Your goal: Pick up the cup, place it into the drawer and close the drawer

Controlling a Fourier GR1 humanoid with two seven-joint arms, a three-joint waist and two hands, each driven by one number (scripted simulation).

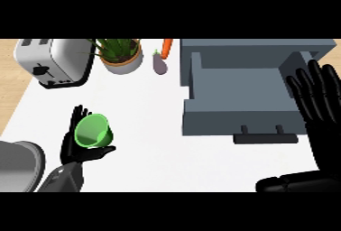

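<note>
A white kitchen counter fills the head view, with a strip of pale wood showing along its far-left edge. At the back left stands a silver two-slot toaster with a black base, and just beside it a leafy green plant in a tan round pot. Near the pot lie a small purple eggplant and, touching or almost touching its top, an orange carrot. To the right sits a grey box-shaped drawer, pulled open, its dark handle facing the near edge. The translucent green plastic cup is at the left of the counter, well apart from the drawer, lying in the black left hand; the hand is open, not curled round it, the cup's mouth tilted up toward the camera. The black right hand shows at the right edge, over the drawer's right side, fingers straight and spread, holding nothing. A rounded grey metal object is cut off at the lower left corner.
</note>
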